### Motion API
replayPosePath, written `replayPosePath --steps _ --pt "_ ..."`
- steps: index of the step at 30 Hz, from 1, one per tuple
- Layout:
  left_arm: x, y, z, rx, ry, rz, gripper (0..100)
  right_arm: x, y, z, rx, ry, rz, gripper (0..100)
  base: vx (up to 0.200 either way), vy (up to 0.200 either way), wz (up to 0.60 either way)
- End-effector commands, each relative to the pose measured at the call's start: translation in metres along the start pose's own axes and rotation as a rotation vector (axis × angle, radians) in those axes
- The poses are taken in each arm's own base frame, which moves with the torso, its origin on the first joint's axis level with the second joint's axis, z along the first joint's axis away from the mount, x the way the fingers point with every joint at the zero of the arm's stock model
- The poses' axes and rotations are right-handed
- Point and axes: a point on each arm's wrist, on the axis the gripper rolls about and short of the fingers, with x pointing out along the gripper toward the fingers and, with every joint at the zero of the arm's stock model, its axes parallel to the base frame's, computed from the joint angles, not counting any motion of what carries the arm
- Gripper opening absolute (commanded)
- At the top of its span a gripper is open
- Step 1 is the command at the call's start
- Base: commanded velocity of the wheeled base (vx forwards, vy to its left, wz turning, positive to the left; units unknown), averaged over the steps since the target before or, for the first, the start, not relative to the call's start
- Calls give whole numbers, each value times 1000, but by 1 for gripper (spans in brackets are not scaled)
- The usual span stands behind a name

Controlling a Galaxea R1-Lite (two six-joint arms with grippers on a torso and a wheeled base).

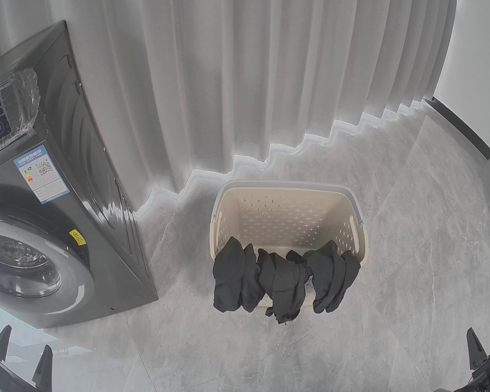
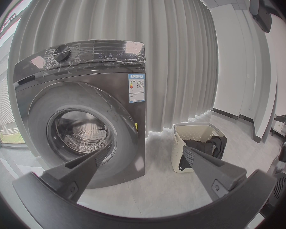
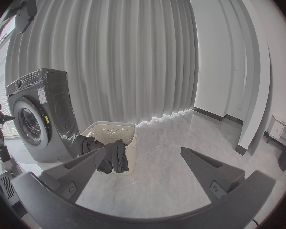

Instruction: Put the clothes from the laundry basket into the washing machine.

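1 basket, clothes on rim; 1 washing machine; left end effector, right end effector spread.

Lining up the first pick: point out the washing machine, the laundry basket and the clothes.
washing machine [image 2: 81, 132], left wrist view, round front porthole.
laundry basket [image 1: 288, 219], head view, perforated back wall.
clothes [image 1: 283, 281], head view, dark bundle draped over the near rim.
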Motion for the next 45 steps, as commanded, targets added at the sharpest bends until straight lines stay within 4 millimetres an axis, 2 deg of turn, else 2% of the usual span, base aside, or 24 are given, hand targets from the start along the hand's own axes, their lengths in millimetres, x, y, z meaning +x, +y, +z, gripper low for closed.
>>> replayPosePath --steps 1,6,18,29,35,45 --pt "0 0 -5 0 4 1 100 0 0 -4 0 3 0 100 0 0 0" --pt "0 0 -5 -1 4 1 100 0 0 -4 0 3 0 100 0 0 0" --pt "0 0 -5 0 4 1 100 0 0 -4 0 3 0 100 0 -200 0" --pt "0 0 -5 0 4 1 100 0 0 -4 0 3 0 100 0 0 0" --pt "0 0 -5 -1 4 1 100 0 0 -4 0 3 -2 100 200 0 0" --pt "0 0 -5 0 4 1 100 0 0 -4 0 3 -2 100 20 0 0"
